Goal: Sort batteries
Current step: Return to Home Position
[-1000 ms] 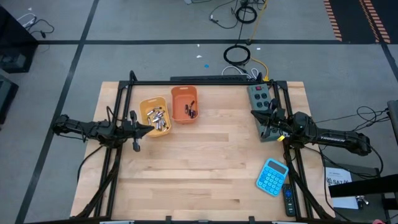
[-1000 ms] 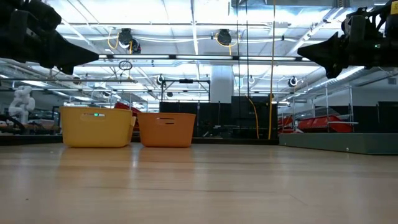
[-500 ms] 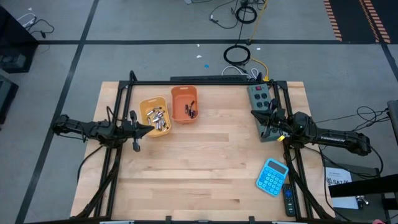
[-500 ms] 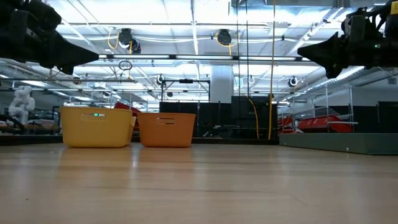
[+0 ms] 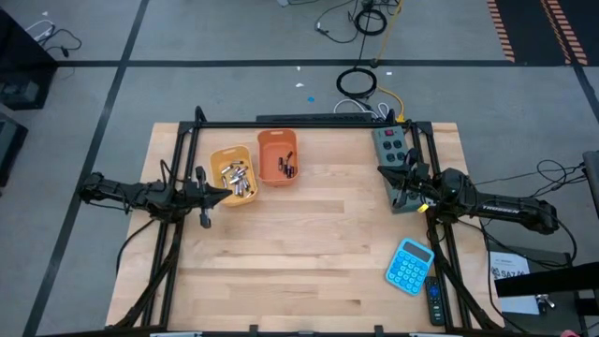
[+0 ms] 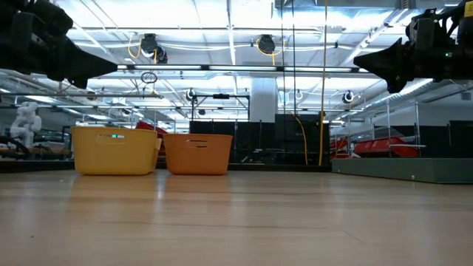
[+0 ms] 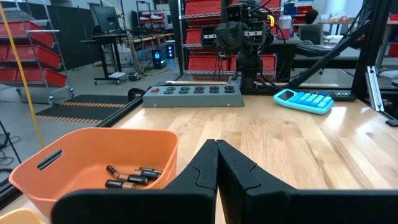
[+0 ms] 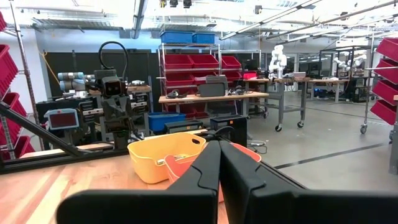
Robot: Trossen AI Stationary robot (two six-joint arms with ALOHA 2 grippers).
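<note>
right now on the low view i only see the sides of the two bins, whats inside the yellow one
observer: from the high view, the yellow bin holds a pile of silvery-grey batteries.
operator: and the orange one
observer: the orange bin holds just a few dark batteries, lying on its floor in the left wrist view.
operator: ok and the grippers, open or shut
observer: the left gripper and the right gripper are both shut with nothing between their fingers, going by their own wrist views.
</note>
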